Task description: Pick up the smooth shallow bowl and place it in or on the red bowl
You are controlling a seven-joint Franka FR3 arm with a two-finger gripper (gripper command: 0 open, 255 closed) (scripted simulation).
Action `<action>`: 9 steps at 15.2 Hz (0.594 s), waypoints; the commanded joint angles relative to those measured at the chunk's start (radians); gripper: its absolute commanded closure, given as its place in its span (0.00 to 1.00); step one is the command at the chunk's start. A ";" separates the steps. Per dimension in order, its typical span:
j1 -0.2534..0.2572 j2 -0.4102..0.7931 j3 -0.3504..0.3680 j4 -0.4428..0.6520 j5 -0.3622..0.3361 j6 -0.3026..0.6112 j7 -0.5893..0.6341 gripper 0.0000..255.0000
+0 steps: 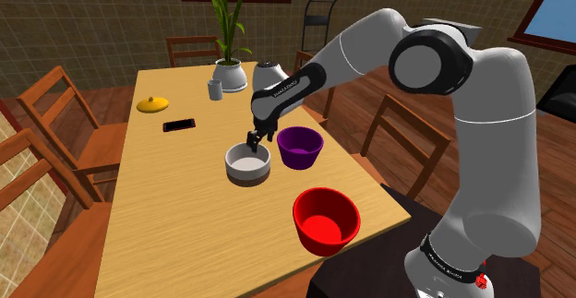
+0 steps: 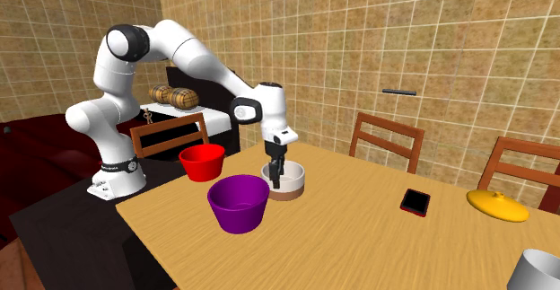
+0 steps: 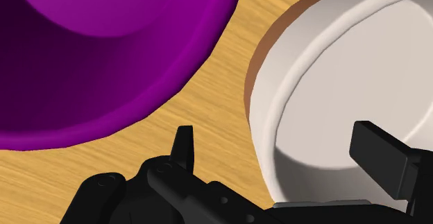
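1. Standing over the table (image 1: 175,222), the black gripper (image 1: 254,142) hangs low at the rim of the white shallow bowl (image 1: 247,165). That bowl sits mid-table, just beside the purple bowl (image 1: 300,146), on the shoulder view's left of it.
2. From the wrist view, the gripper (image 3: 277,143) is spread. One finger is down outside the white shallow bowl's (image 3: 333,84) wall, on the purple bowl's (image 3: 104,49) side. The other is inside the basin, and neither looks to be pressing the wall yet.
3. The red bowl (image 1: 326,220) waits nearer the stand, close to the table's near edge and well apart from the other two.
4. I'd judge the white shallow bowl stiff, smooth and probably light, with a slick surface that could slip.
5. The thin upright wall at the rim seems the sensible place to pinch. Held by one side, it may tip as it rises.
6. Small pale lettering runs along the arm's forearm and around its base ring, too small for me to read. The bowls carry no markings I can see.
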 commanded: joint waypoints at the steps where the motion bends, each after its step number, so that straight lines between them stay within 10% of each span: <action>1: 0.000 0.022 0.000 0.002 0.000 0.020 0.000 0.00; 9: 0.000 0.037 0.000 0.003 0.000 0.034 0.000 0.00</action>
